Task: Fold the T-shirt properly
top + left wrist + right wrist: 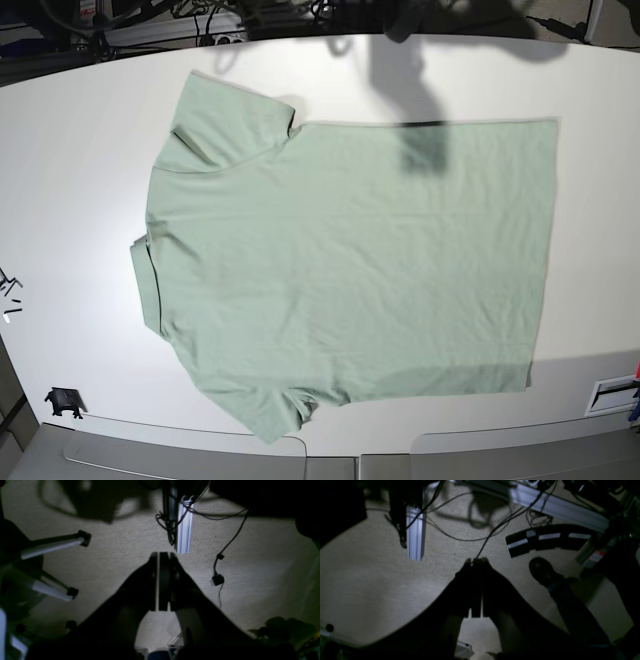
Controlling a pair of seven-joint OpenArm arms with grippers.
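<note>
While the T-shirt [350, 270] is lying spread flat on the white table [70, 170], I am keeping both arms off it.

Its collar is pointing to the base view's left, hem to the right. I am seeing the left gripper [163, 554] and the right gripper [477, 560] pressed together on nothing, each hanging over beige carpet [125, 555] and loose cables [460, 536].

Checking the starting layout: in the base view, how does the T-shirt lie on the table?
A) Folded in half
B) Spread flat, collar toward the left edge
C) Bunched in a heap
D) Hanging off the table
B: the T-shirt lies spread flat on the table, collar at left.
</note>
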